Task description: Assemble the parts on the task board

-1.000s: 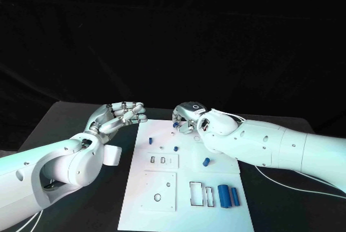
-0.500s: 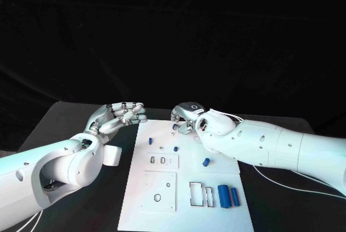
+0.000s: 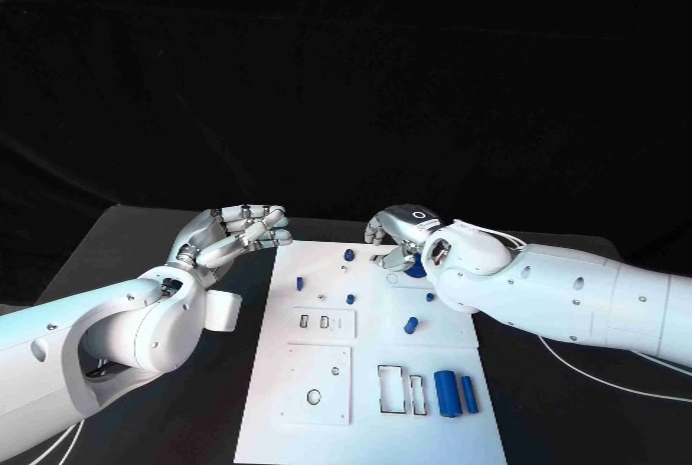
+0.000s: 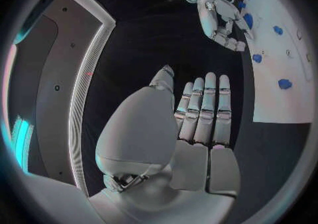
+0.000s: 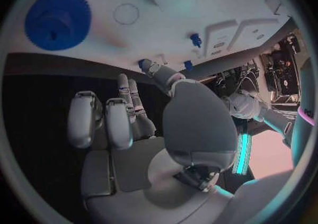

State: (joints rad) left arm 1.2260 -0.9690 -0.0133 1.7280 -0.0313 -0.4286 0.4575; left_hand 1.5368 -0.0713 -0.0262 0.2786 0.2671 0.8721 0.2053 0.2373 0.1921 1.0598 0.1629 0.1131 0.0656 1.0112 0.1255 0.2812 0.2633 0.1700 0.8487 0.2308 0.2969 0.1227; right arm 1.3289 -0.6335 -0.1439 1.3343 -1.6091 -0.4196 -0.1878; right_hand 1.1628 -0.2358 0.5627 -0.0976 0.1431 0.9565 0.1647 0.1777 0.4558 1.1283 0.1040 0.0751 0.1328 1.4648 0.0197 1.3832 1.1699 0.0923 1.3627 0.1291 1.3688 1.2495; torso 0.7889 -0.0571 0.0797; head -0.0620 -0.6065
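The white task board [image 3: 368, 385] lies between my arms. My right hand [image 3: 405, 235] hovers over its far right corner with the fingers pointing down and nothing in them, just above a blue gear [image 3: 415, 268]. That gear [image 5: 56, 18] lies flat on the board in the right wrist view. A small blue peg [image 3: 351, 253] stands apart to the hand's left. My left hand [image 3: 238, 230] hangs off the board's far left corner; its fingers [image 4: 205, 107] lie straight and together, holding nothing. The right hand [image 4: 222, 20] also appears in the left wrist view.
More small blue pegs [image 3: 300, 282] [image 3: 413, 325] [image 3: 430, 296] stand on the board. Two blue cylinders [image 3: 456, 393] lie near its front right, beside rectangular slots [image 3: 397, 385]. Plates with holes [image 3: 319, 380] sit on the board's left side. Black table [image 3: 130, 245] surrounds the board.
My right hand has shifted to the right, away from the small peg at the far edge, uncovering the blue gear. The left hand has stayed still.
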